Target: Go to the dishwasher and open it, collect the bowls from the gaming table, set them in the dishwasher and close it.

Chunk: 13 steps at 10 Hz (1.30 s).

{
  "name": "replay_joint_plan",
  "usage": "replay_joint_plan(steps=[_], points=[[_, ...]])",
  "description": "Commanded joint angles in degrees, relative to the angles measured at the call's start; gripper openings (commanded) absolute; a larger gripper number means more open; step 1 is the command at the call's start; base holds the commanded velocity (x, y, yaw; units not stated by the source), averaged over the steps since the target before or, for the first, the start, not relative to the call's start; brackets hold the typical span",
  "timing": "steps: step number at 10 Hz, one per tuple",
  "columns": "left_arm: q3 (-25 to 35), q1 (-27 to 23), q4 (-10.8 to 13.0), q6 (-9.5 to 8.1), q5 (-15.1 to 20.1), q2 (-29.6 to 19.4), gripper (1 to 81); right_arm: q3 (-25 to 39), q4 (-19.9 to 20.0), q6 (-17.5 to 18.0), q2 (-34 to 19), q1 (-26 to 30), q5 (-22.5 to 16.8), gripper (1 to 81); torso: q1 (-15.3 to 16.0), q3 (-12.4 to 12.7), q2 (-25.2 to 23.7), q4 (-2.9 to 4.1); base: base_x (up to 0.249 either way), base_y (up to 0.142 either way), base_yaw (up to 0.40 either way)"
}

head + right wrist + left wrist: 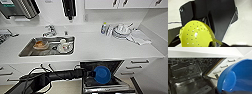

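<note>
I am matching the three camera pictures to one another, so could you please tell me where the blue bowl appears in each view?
Head view: the blue bowl is at the end of the left arm, over the open dishwasher, low and right of centre.
Left wrist view: it shows large on the right side, beside the dishwasher's dark interior.
Right wrist view: not in it; a yellow-green perforated bowl shows there.
Shared landmark: the open dishwasher, in the head and left wrist views.

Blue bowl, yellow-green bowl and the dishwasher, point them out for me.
blue bowl (102,74), head view, inner face.
yellow-green bowl (196,35), right wrist view, perforated wall.
dishwasher (190,85), left wrist view, open door's inner panel.
</note>
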Motion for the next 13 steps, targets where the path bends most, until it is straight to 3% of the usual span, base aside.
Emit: replay_joint_plan(steps=[1,3,5,6,10,13], points=[[-1.3,-11.3,1.8,-0.83,0.0,3.7,1.0,0.5,-0.1,0.1,-0.7,0.4,-2.8,1.0,0.0,0.0,0.0,0.00,0.000,0.000,0.000],[-1.6,-13.5,1.3,-0.82,0.1,5.1,1.0,0.5,-0.1,0.1,-0.6,0.4,-2.8,1.0,0.0,0.0,0.0,0.00,0.000,0.000,0.000],[-1.6,-14.6,1.2,-0.74,2.5,6.0,1.0,0.5,0.0,0.1,-0.6,0.5,-2.8,1.0,0.0,0.0,0.0,0.00,0.000,0.000,0.000],[-1.6,-14.5,1.1,-0.65,2.6,6.3,81.1,0.5,0.0,0.1,-0.4,0.6,-2.8,1.0,0.0,0.0,0.0,0.00,0.000,0.000,0.000],[1.2,-14.0,1.0,-0.30,4.4,4.9,81.1,0.6,-0.1,0.1,-0.3,0.7,-2.8,1.0,0.0,0.0,0.0,0.00,0.000,0.000,0.000],[6.9,-9.7,-0.1,0.93,4.8,-0.6,81.1,0.7,-0.1,0.1,-0.3,0.5,-2.4,1.0,0.0,0.0,0.0,0.00,0.000,0.000,0.000]])
